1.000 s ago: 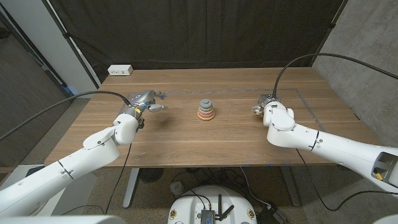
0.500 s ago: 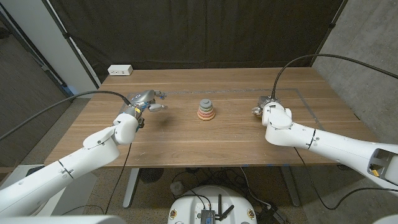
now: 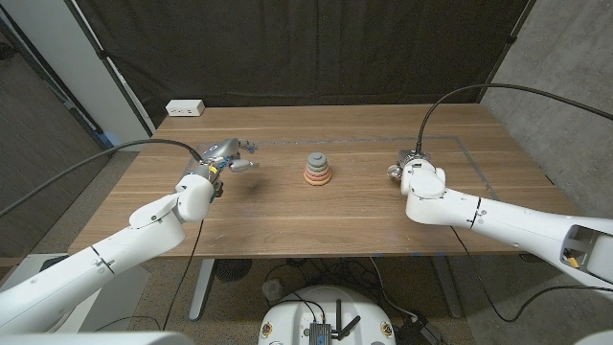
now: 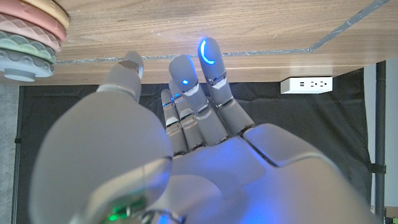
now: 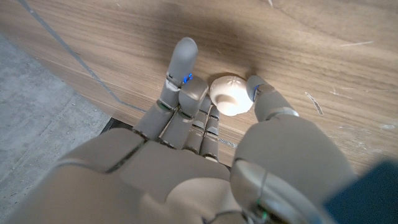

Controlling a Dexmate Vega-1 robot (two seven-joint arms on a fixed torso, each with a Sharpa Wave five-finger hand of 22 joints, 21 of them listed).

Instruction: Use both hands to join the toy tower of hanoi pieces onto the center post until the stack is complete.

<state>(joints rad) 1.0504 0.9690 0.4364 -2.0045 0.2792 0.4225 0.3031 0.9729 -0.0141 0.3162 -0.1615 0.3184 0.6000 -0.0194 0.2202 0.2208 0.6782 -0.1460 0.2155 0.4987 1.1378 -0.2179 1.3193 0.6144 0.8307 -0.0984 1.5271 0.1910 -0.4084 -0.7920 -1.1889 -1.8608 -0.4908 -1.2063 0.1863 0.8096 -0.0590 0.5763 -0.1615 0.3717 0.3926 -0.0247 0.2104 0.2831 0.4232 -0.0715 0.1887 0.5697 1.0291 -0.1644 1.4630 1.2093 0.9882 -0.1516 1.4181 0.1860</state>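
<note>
Wooden table point(image 3: 287, 216) lies bare between ring stack point(image 3: 317, 170) and near edge.

Head view from above, facing down over the whole desk point(image 3: 287, 206) toward a dark curtain; left wrist view close behind the left hand point(image 4: 186, 155), turned upside down. Right wrist view close behind the right hand point(image 5: 205, 155); desk shared by all.

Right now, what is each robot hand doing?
Left robot hand: open, holding nothing.
Right robot hand: reaching around a small cream cap piece.
</note>
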